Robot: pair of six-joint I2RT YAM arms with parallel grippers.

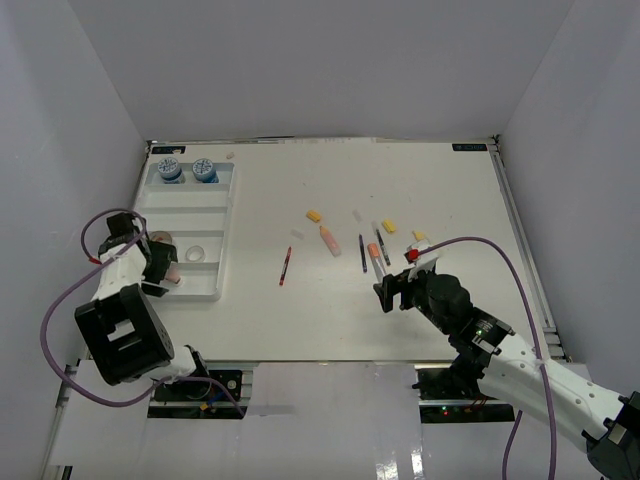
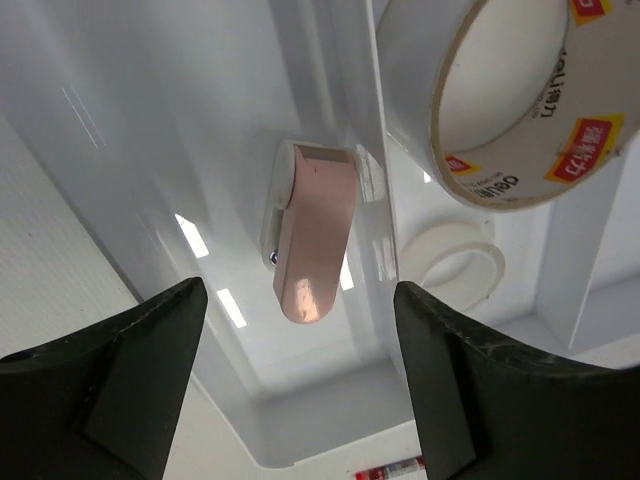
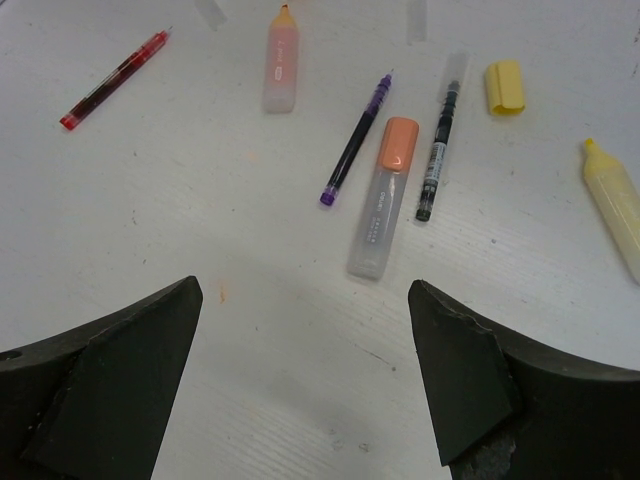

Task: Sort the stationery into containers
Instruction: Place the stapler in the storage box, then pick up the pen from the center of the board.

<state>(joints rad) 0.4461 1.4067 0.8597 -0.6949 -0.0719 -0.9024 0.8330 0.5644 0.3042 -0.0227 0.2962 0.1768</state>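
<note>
The white tray of containers [image 1: 188,214] lies at the far left. Two blue-white tubs [image 1: 187,171] stand in its back compartment. My left gripper [image 1: 163,272] hangs open over the near compartment, and a pink piece [image 2: 314,236] lies loose on the tray floor [image 2: 200,150] just beyond its fingertips [image 2: 125,375]. The tan tape roll [image 2: 500,100] and a small clear roll [image 2: 455,265] sit beside it. My right gripper [image 3: 305,385] is open and empty over the table, short of an orange-capped marker [image 3: 383,195], a purple pen [image 3: 355,140] and a dark pen [image 3: 437,150].
Loose on the table: a red pen [image 1: 285,266], pink marker [image 1: 328,239], yellow eraser [image 1: 313,214], yellow cap [image 3: 504,86] and yellow marker [image 3: 612,205]. The tray's middle compartment holds nothing. White walls enclose the table on three sides.
</note>
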